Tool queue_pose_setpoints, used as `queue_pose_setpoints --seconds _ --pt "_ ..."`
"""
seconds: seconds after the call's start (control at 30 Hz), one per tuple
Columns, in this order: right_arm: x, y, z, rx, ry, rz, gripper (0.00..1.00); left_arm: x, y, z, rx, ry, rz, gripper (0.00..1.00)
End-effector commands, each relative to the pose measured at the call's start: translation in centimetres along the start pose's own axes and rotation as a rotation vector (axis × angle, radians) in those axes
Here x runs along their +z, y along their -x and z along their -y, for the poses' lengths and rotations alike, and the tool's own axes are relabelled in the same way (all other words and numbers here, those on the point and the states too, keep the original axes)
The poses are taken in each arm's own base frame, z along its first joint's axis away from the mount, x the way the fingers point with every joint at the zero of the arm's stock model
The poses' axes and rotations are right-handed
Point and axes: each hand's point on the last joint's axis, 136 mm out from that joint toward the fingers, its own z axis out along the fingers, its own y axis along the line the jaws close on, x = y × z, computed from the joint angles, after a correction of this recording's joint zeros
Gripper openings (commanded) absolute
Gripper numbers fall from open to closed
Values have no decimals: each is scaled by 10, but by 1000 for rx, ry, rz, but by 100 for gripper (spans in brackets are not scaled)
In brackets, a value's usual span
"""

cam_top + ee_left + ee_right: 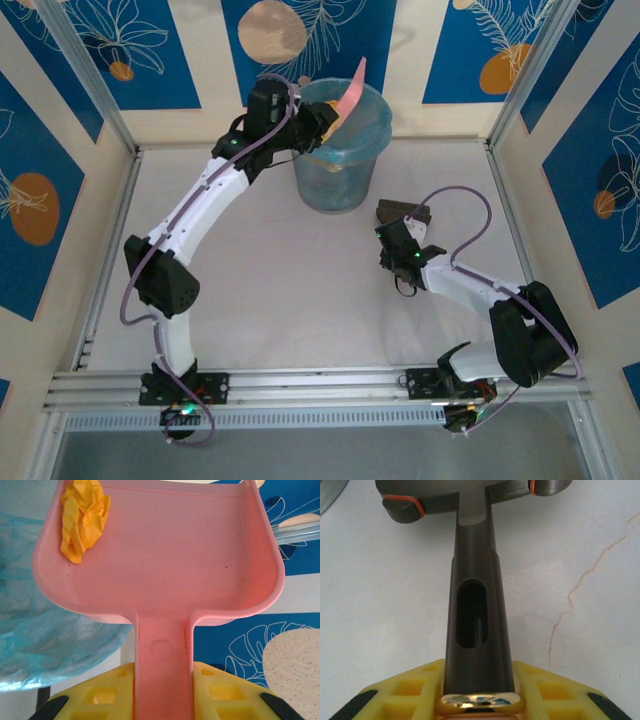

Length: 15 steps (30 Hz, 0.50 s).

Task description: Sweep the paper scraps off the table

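My left gripper is shut on the handle of a pink dustpan, which it holds tilted over the rim of the bin at the back of the table. One crumpled orange paper scrap clings to the pan's far left corner. My right gripper is shut on the dark handle of a brush. The brush head rests low over the table, right of the bin.
The bin is lined with a translucent blue bag. Aluminium rails edge the table, and blue-and-cream patterned walls close in three sides. A thin crack line runs across the table surface near the brush.
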Motion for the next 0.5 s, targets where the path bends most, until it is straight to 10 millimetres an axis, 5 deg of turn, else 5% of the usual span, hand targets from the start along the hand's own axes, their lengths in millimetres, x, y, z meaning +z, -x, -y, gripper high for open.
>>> queue_pose_setpoints --seconds 0.0,0.47 --pt "-2 10 -7 -9 9 13 0 8 9 10 -70 -78 6 0" --pt "5 8 -8 -30 -15 -10 0 2 15 8 -231 -248 104 0"
